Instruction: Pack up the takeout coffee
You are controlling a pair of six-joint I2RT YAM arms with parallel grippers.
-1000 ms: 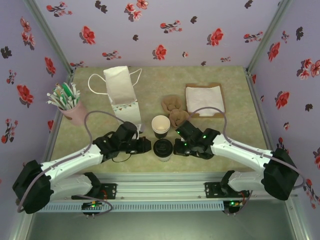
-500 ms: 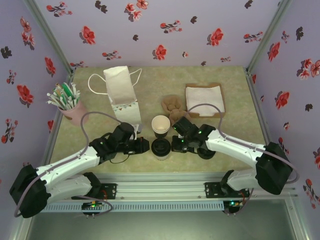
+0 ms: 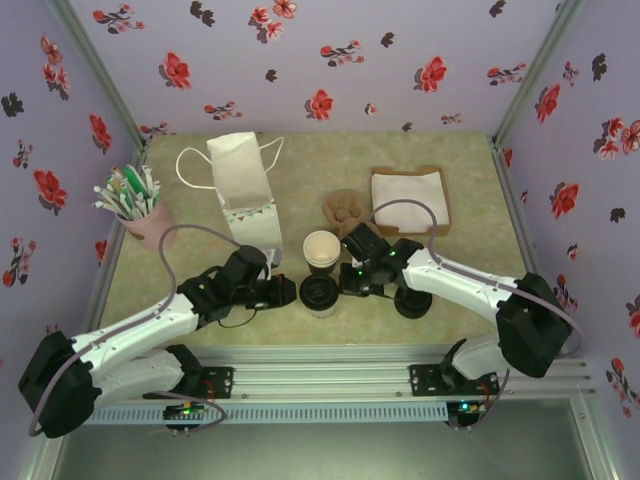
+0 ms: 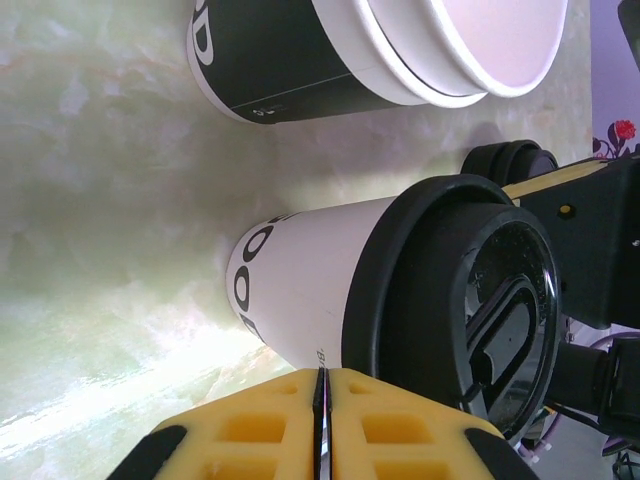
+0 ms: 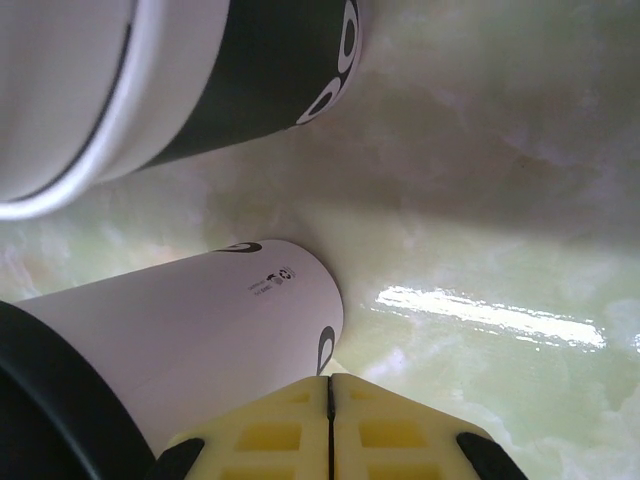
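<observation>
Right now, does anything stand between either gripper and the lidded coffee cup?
Nothing visible does. The left gripper and right gripper, both shut, sit close on either side of the takeout coffee, aimed at its wall. The unlidded cup stands just behind it, off both lines.

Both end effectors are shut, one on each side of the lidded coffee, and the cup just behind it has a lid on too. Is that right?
No. The cup behind it has no lid: the top external view shows its open cream-white inside. The rest stands: the left end effector and the right end effector are shut, flanking the lidded coffee.
</observation>
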